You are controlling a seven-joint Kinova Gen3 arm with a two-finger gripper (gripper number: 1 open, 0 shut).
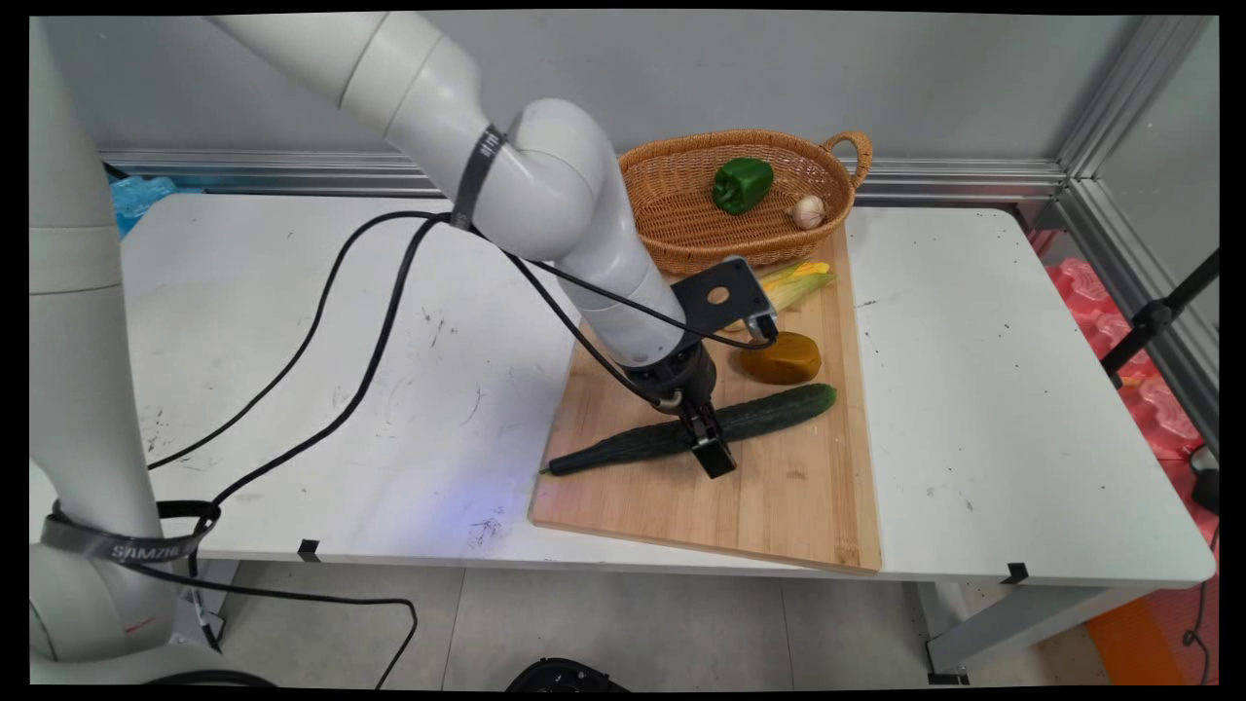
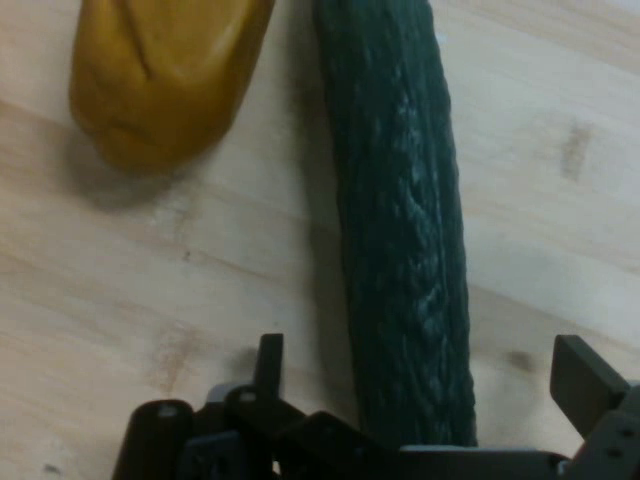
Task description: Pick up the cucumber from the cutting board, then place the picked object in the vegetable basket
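Green and ridged: cucumber [image 1: 633,445] flat on wooden board [image 1: 779,506], across nearly the board's whole width, stalk end poking past the left edge over the white table [image 1: 973,389]. Long axis set on a slant across the board, thin dark end toward near left, blunter end toward far right, rising slightly away from the camera in the main view. Seen from the hand as running straight up the frame, so lined up square across the gap between the fingers.

Gripper [image 1: 711,450] low over the cucumber's middle, fingers apart and straddling it, one on each side. Bare wood showing between each finger and the skin in the hand view [image 2: 400,230], so seemingly no contact; from the main view, cannot tell.

Just beyond the far side, a brown lump [image 1: 781,358], near the cucumber but apart from it. Farther back, corn [image 1: 798,280] at the board's far edge, then a wicker basket [image 1: 740,136] with a pepper [image 1: 743,184] and garlic [image 1: 808,210] inside.

Risks, as judgement only: round, slick body likely to roll or twist out if pinched off-centre or only by the fingertips. Long shape gripped away from its balance point likely to droop at one end. Fingertips close to the wood, so any further drop could jam them into the board. Brown lump near enough to be nudged by a swinging end.
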